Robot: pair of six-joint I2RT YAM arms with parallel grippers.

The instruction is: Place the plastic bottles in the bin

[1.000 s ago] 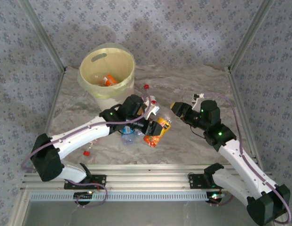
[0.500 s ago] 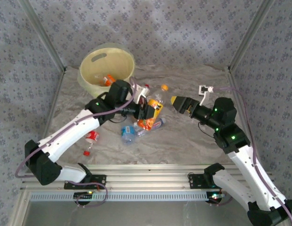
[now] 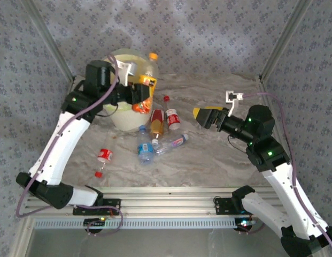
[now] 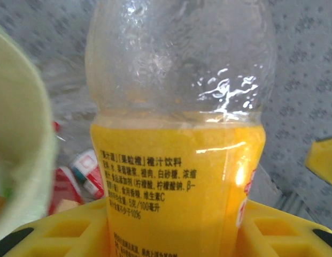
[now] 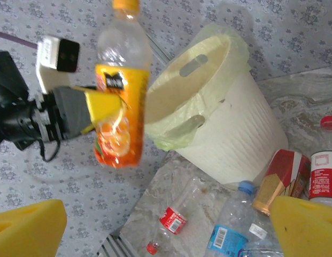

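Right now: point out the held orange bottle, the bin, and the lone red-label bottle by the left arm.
held orange bottle (image 5: 131, 93): right wrist view, on its orange label.
bin (image 5: 238, 134): right wrist view, on its ribbed outer wall.
lone red-label bottle (image 3: 105, 155): top view, on its label.

We find the clear plastic bottle with the orange label (image 3: 149, 68) in the left gripper (image 3: 139, 92), raised at the right rim of the round cream plastic bin (image 3: 120, 122). Four crushed plastic bottles (image 3: 157, 123) lie on the table (image 3: 219, 160) just before the bin. The right gripper (image 3: 204, 115) hangs right of them.
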